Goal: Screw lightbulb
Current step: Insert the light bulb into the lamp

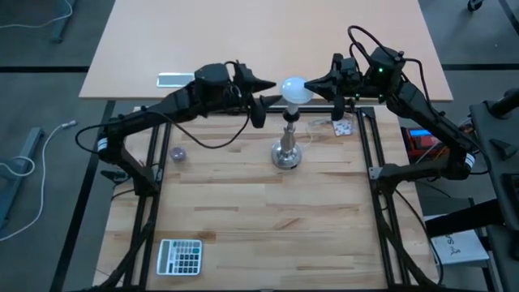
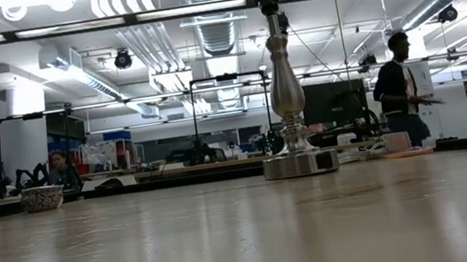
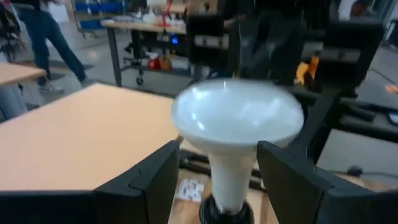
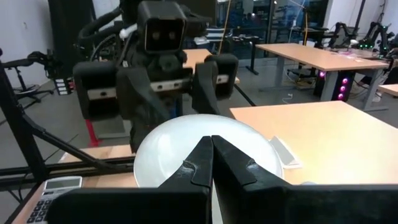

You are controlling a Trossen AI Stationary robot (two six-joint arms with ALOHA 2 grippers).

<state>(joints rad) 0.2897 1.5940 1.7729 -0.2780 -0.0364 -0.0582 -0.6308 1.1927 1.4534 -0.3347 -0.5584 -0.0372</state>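
Observation:
The white lightbulb [image 1: 295, 89] stands upright, its base in the black socket [image 3: 224, 211] atop the silver stand [image 1: 287, 152], whose round foot rests on the wooden table. My left gripper [image 1: 266, 97] is open and level at the bulb's left. In the left wrist view its fingers [image 3: 155, 177] flank the bulb's neck [image 3: 233, 168] with gaps showing. My right gripper [image 1: 310, 83] is shut and level, its tips at the bulb's right side. In the right wrist view they stand before the globe [image 4: 168, 155]. My right gripper points its shut fingertips [image 4: 202, 155] level at the right side of the bulb's globe [image 1: 303, 88], coming from the table's right. I cannot tell whether the tips touch the globe.
A calculator [image 1: 179, 256] lies near the front left. A small patterned bowl [image 1: 178, 153] sits left of the stand, and a paper card [image 1: 340, 127] lies to its right. A flat white thing [image 1: 175, 79] lies on the far table. People show in the room beyond [image 2: 400, 91].

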